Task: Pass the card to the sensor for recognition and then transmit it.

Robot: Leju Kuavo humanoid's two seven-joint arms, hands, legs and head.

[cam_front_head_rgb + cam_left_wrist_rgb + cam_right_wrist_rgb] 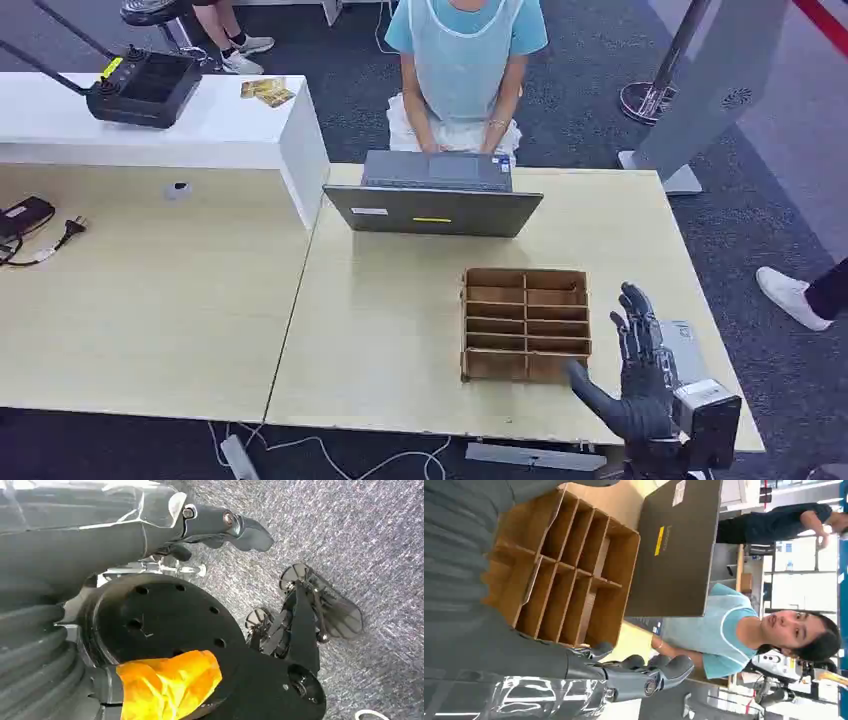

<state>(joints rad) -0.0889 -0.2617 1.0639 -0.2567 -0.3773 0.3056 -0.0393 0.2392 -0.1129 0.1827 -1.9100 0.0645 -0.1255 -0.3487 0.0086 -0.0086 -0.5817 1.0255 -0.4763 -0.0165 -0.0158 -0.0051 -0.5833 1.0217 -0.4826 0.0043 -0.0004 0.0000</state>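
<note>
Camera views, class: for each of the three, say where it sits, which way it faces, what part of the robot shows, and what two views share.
Head view: high on the body, looking down at the table; right hand shows.
Left wrist view: on the hanging arm, facing carpet; left hand shows.
Right wrist view: behind the right hand, facing the person.
Head and right wrist share the divided box and laptop.

A divided box (526, 324) is sitting on the worktop (390, 340), with a laptop (434, 195) standing behind it and a person (462, 70) sitting beyond. The right hand (640, 375) is hovering just right of the box.
</note>
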